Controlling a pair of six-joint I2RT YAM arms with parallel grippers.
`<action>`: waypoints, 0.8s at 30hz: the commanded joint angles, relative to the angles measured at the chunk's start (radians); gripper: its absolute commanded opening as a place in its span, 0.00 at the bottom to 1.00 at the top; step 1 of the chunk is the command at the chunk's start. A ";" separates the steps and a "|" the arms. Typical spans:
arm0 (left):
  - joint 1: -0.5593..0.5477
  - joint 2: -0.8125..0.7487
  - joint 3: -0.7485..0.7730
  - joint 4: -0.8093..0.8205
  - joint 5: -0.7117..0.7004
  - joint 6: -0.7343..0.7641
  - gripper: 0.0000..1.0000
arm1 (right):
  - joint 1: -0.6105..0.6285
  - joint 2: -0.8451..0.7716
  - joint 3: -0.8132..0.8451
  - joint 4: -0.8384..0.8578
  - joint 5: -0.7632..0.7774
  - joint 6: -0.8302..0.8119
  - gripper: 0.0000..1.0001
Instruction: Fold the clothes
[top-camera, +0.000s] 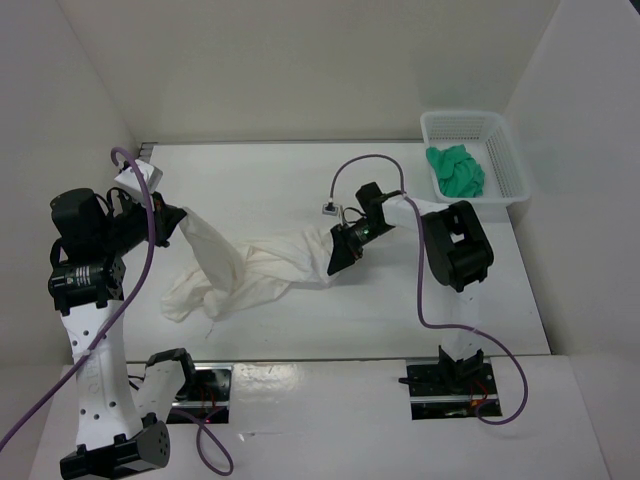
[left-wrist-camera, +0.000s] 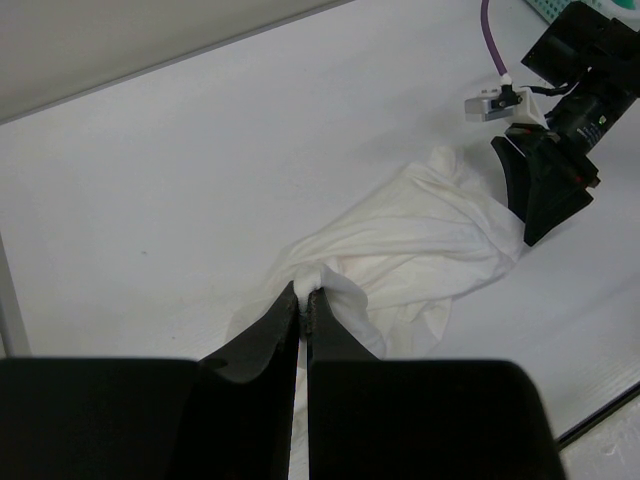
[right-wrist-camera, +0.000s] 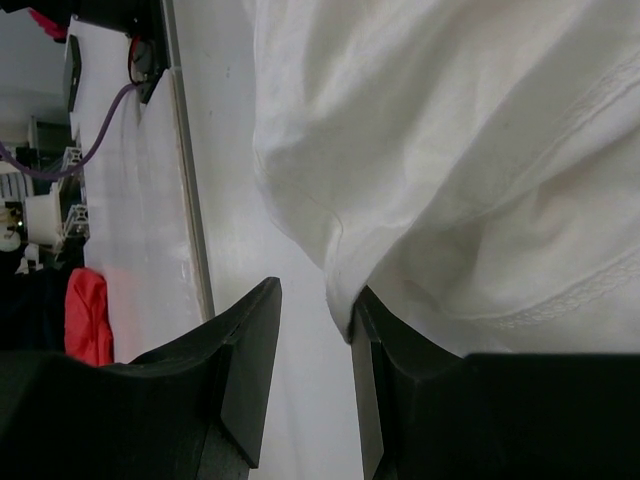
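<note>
White garment (top-camera: 255, 268) stretched wrinkled across the middle of the top view, left gripper (left-wrist-camera: 305, 292) at centre-left clamped on its bunched end, right gripper (right-wrist-camera: 315, 295) at the other end, jaws apart, cloth edge against one finger

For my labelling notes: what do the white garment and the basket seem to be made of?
White garment: thin, soft fabric, matte; it wrinkles, drapes, and shows stitched hems. Basket: probably rigid white plastic; its walls are an even moulded mesh.
</note>
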 joint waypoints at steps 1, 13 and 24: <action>0.006 -0.013 0.030 0.022 0.030 0.018 0.00 | 0.017 0.015 0.042 -0.022 -0.018 -0.022 0.42; 0.006 -0.013 0.030 0.022 0.030 0.018 0.00 | 0.026 0.024 0.042 -0.025 -0.007 -0.040 0.10; 0.006 0.008 0.138 0.022 -0.128 -0.022 0.00 | -0.102 -0.282 0.233 -0.062 0.122 0.031 0.00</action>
